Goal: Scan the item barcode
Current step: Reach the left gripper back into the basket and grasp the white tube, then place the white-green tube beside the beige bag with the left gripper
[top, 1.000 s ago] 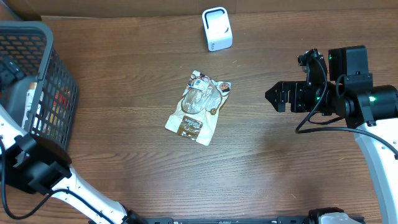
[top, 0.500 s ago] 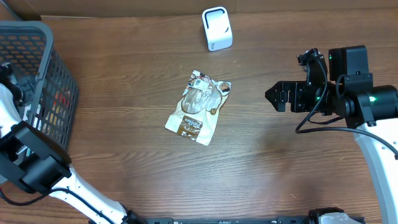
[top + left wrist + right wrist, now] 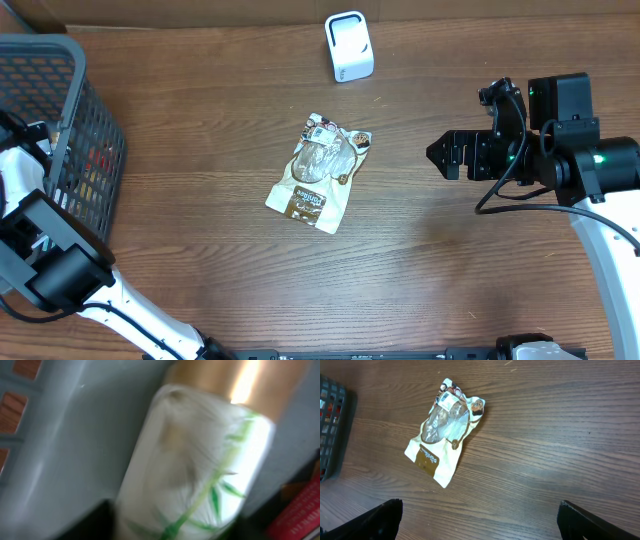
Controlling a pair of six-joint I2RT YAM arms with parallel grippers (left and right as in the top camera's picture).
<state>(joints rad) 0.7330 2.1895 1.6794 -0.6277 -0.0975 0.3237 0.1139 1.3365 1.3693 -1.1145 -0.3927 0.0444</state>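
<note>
Early stage: left tool [image 3: 170,527] down in basket [image 3: 95,120] at white bottle [image 3: 200,460], no telling if clamped yet; right tool [image 3: 438,155] wide open, empty, over counter [image 3: 450,260] apart from snack pouch [image 3: 320,172]; lift, carry to scanner [image 3: 349,47] and barcode read all left to do.

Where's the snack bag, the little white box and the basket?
snack bag [image 3: 320,172], overhead view, middle of the bag.
white box [image 3: 349,46], overhead view, its top face.
basket [image 3: 95,120], overhead view, its mesh side wall.
</note>
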